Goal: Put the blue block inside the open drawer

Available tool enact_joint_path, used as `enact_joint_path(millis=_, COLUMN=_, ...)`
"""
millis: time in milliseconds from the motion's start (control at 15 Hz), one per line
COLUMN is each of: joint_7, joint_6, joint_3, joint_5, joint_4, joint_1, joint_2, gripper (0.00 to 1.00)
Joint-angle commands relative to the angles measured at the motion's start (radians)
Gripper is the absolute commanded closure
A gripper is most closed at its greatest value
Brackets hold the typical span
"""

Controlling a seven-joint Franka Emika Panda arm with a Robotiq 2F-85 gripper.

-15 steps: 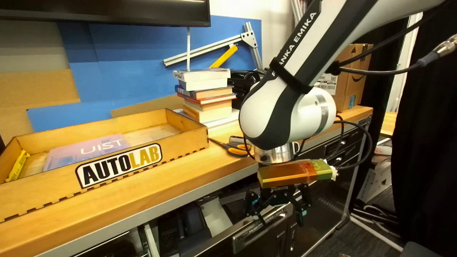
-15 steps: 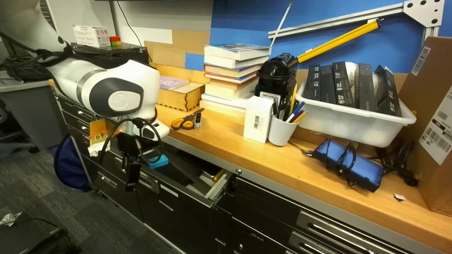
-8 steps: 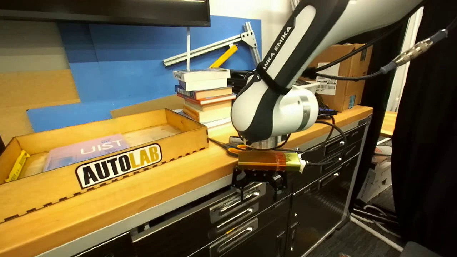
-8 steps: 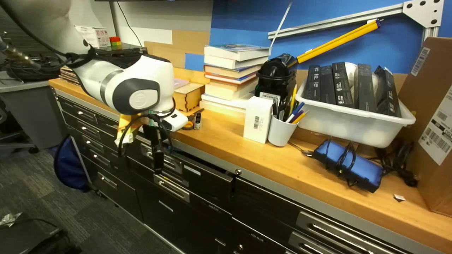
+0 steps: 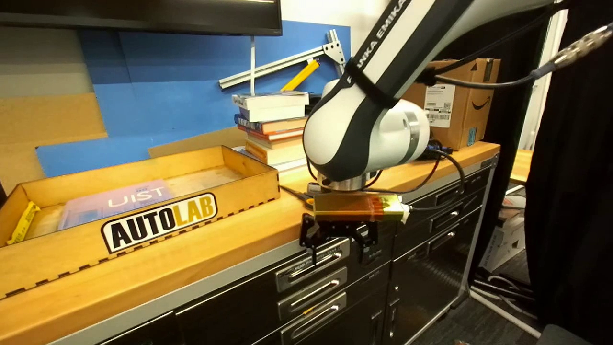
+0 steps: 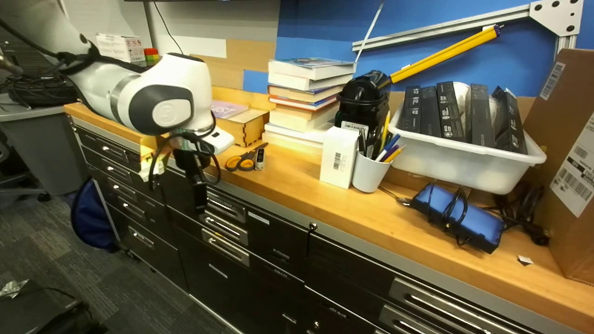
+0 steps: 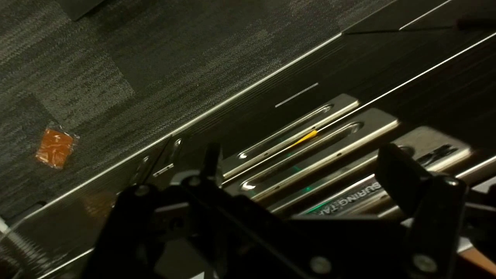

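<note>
The wide dark drawer (image 5: 230, 299) is shut under the worktop; its front also shows in an exterior view (image 6: 274, 232). Its labelled metal handle plate (image 5: 312, 266) is partly behind my gripper and shows in the wrist view (image 7: 441, 149). The light-blue block is hidden in every view now. My gripper (image 5: 338, 258) is open and empty, pointing down at the drawer fronts beside the worktop edge. It also shows in an exterior view (image 6: 200, 211). In the wrist view its fingers (image 7: 300, 153) are wide apart with only drawer handles seen between them.
The worktop (image 6: 287, 185) edge is close to my gripper. On it are scissors (image 6: 246, 161), a book stack (image 6: 308, 93), a white box (image 6: 338, 157), a pen cup (image 6: 370, 171) and a tan AUTOLAB tray (image 5: 249, 194). More handles (image 5: 313, 292) lie below the drawer.
The drawer went from open to nearly shut, then fully shut. The light-blue block seen in it is now hidden. My gripper moved in towards the cabinet, then slightly up and back.
</note>
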Motion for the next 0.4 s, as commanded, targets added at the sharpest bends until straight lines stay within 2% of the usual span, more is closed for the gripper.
enact_joint_path(millis=0, joint_7=-0.046, joint_6=-0.096, joint_3=0.041, joint_5=-0.034, joint_4=-0.112, joint_1=0.019, joint_2=-0.249, gripper=0.0)
enact_joint_path(millis=67, joint_7=-0.028, joint_6=-0.149, joint_3=0.059, joint_5=-0.042, joint_4=-0.114, joint_1=0.02, joint_2=-0.303, gripper=0.0)
enact_joint_path(millis=200, joint_7=-0.049, joint_6=-0.292, joint_3=0.09, joint_5=0.012, joint_4=-0.091, joint_1=0.031, joint_2=-0.399, gripper=0.0)
enact_joint_path(millis=267, joint_7=-0.026, joint_6=-0.203, joint_3=0.09, joint_5=-0.014, joint_4=-0.071, joint_1=0.002, joint_2=-0.278, gripper=0.0)
enact_joint_path(millis=333, joint_7=-0.024, joint_6=-0.233, joint_3=0.102, joint_5=-0.01, joint_4=-0.072, joint_1=0.003, joint_2=-0.316, gripper=0.0)
